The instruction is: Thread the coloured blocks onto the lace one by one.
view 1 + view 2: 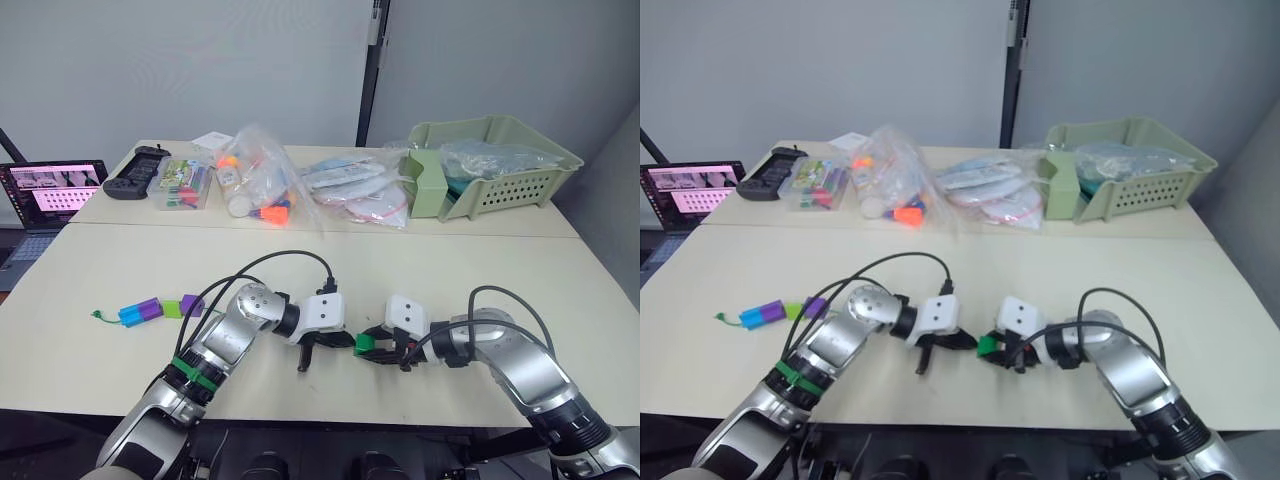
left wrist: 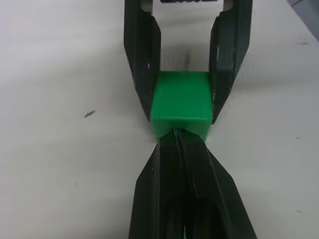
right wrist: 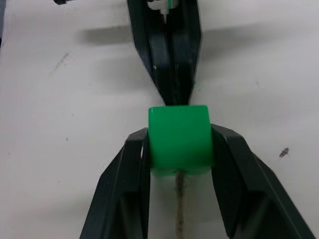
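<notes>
Low over the table (image 1: 120, 270), right gripper (image 3: 180, 149) clamps green block (image 3: 179, 139); left gripper's (image 2: 178, 137) pinched jaws touch it.

A pale table (image 1: 120, 280) carries threaded blocks (image 1: 160, 309), plastic bags (image 1: 300, 190) and a green basket (image 1: 500, 165); a laptop (image 1: 45, 200) stands beside it.

Laptop (image 1: 45, 195), game controller (image 1: 133, 172), plastic bags (image 1: 262, 185), green basket (image 1: 520, 170).

Lace tip hidden between the left gripper's (image 2: 175, 133) pinched fingers where they meet the green cube (image 2: 180, 102). Laptop (image 1: 45, 200) cut off by frame edge. Bag contents (image 1: 262, 185) too cluttered to tell.
</notes>
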Robot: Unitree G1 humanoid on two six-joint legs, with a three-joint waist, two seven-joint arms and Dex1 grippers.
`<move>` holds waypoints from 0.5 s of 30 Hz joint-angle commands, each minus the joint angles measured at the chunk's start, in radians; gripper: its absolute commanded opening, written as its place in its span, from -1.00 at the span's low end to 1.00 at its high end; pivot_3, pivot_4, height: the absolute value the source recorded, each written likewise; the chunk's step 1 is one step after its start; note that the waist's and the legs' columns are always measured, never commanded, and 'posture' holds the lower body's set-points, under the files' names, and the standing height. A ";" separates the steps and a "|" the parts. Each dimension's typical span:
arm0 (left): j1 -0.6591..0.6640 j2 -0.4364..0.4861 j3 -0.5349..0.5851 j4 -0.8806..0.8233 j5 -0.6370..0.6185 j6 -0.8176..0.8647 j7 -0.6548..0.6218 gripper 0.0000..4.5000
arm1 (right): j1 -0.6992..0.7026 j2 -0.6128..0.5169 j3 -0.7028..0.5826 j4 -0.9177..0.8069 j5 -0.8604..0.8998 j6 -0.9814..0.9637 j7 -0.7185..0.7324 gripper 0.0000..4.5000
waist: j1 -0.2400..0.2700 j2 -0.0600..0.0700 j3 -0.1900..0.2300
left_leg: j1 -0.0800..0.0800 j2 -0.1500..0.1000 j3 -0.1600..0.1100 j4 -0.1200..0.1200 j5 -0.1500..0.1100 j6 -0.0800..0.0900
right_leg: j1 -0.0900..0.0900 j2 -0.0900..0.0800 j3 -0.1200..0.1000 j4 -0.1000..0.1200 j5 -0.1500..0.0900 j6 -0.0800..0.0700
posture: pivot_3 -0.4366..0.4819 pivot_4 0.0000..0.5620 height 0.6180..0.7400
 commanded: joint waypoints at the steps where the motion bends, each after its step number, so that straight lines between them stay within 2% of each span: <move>1: -0.019 -0.028 -0.013 -0.005 0.003 -0.008 0.011 -1.00 | 0.005 -0.003 -0.003 -0.020 0.003 0.010 -0.004 -0.48 | 0.001 0.000 0.000 | 0.000 0.000 0.000 0.000 0.000 0.000 | 0.000 0.000 0.000 0.000 0.000 0.000 | -0.05 -0.47 1.00; 6: -0.011 -0.017 -0.002 -0.021 -0.008 0.040 -0.005 -1.00 | 0.006 -0.004 -0.003 -0.022 0.003 0.008 -0.005 -0.48 | 0.002 0.000 0.000 | 0.000 0.000 0.000 0.000 0.000 0.000 | 0.001 0.000 0.000 0.000 0.000 0.000 | -0.05 -0.47 1.00; 13: -0.007 0.066 0.041 -0.058 -0.027 0.076 -0.045 -0.08 | 0.010 -0.005 0.000 -0.021 0.001 0.003 -0.004 -0.48 | 0.000 0.000 0.000 | 0.000 0.000 0.000 0.000 0.000 0.000 | 0.000 0.000 0.000 0.000 0.000 0.000 | -0.05 -0.47 1.00; 15: -0.001 0.084 0.049 -0.057 -0.036 0.078 -0.052 -0.06 | 0.011 -0.006 0.000 -0.021 0.001 0.001 -0.003 -0.48 | -0.001 0.000 0.000 | 0.000 0.000 0.000 0.000 0.000 0.000 | 0.000 0.000 0.000 0.000 0.000 0.000 | -0.05 -0.47 1.00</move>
